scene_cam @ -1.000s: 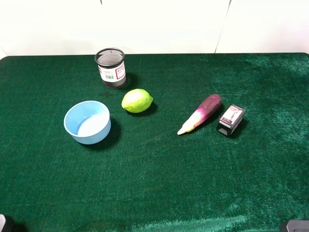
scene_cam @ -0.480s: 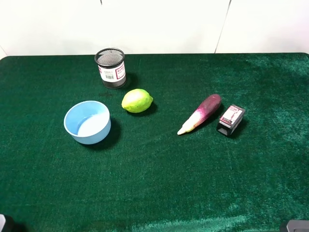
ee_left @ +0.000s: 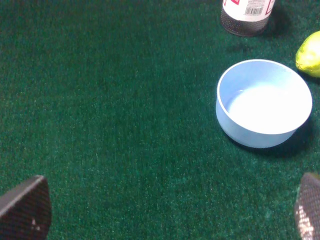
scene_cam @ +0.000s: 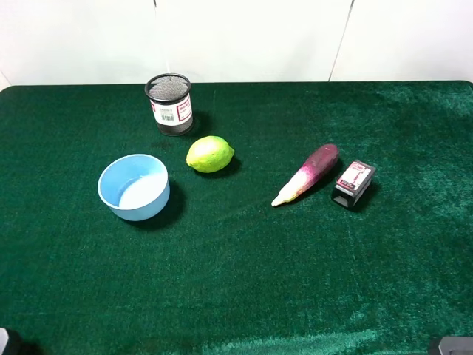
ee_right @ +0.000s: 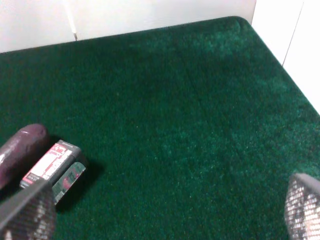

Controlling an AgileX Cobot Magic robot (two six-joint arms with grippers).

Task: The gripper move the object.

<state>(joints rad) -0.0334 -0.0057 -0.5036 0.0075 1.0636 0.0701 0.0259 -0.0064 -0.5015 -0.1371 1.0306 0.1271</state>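
Bowl (scene_cam: pixel 134 187) sits apart from lemon (scene_cam: pixel 210 154), cup (scene_cam: pixel 169 103).

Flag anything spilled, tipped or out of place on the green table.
Nothing stands out. The light-blue bowl and mesh cup sit upright; the lemon, eggplant and small box lie apart, nothing spilled.

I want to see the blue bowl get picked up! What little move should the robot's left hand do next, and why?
Probably reach forward toward the light-blue bowl and line up over its rim. The left gripper is open, its fingers spread wide and holding nothing, and bare green cloth separates it from the bowl. The bowl sits upright and untouched beside the lemon, so closing in seems the first step.
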